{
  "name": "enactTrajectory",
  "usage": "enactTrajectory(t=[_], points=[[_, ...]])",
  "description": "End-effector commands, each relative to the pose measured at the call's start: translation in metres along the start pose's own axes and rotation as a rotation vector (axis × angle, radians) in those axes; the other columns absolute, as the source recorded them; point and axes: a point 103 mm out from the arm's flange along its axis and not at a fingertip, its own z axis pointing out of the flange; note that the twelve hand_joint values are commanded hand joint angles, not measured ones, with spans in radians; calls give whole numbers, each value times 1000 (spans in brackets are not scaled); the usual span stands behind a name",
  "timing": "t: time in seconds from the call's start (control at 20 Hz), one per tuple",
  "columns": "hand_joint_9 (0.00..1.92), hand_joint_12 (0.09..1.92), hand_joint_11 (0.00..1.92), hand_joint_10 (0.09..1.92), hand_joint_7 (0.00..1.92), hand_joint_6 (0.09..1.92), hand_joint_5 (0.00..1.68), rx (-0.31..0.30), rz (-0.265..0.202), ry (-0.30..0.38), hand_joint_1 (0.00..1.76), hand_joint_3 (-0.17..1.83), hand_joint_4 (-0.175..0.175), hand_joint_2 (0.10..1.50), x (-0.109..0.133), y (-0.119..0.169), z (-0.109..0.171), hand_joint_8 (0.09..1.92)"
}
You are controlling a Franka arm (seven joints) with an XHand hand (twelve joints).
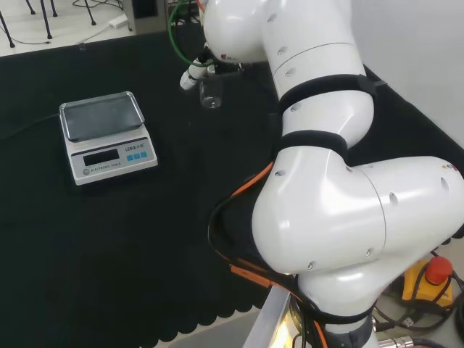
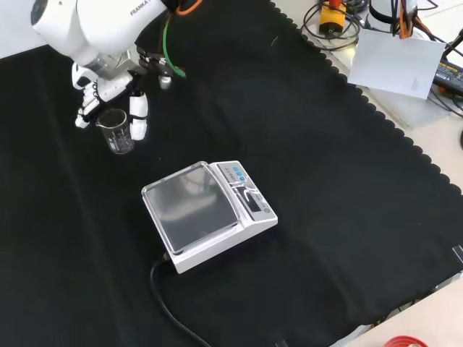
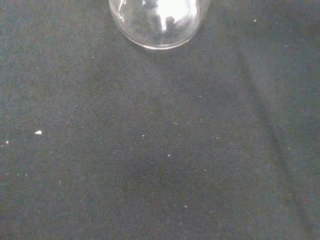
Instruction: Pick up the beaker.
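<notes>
In the front view, the black and white hand [image 2: 108,90] is at the upper left, its fingers [image 2: 138,116] pointing downward on both sides of the small clear glass beaker [image 2: 119,131]. The beaker is upright between the fingers; whether its base rests on the black cloth-covered surface [image 2: 325,188] or is slightly raised cannot be determined. The fingers are still open on both sides of the beaker and do not yet grip it. To the right and nearer the camera, well apart from the beaker, stands the white electronic scale with a square metal pan [image 2: 208,213]; its black cable [image 2: 170,303] runs toward the lower edge. In the head view, the scale [image 1: 107,136] is at the left, and the beaker [image 1: 211,93] is to its right, just below the hand [image 1: 197,75]. In the wrist view, the round base of the beaker [image 3: 158,22] appears against the cloth.
</notes>
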Motion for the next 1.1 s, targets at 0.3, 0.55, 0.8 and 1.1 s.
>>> enactTrajectory(t=[0.3,0.55,0.8,1.1], points=[[126,1360,0,865,45,87,44,-31,45,-26,702,47,105,685,3,9,18,560],[539,1446,265,737,413,96,327,-182,94,-16,946,121,102,691,5,7,17,704],[893,1290,592,570,734,857,600,-280,130,-3,1062,503,141,556,8,10,19,809],[1092,1183,811,515,972,987,879,-367,160,7,1138,681,175,511,13,19,21,879]])
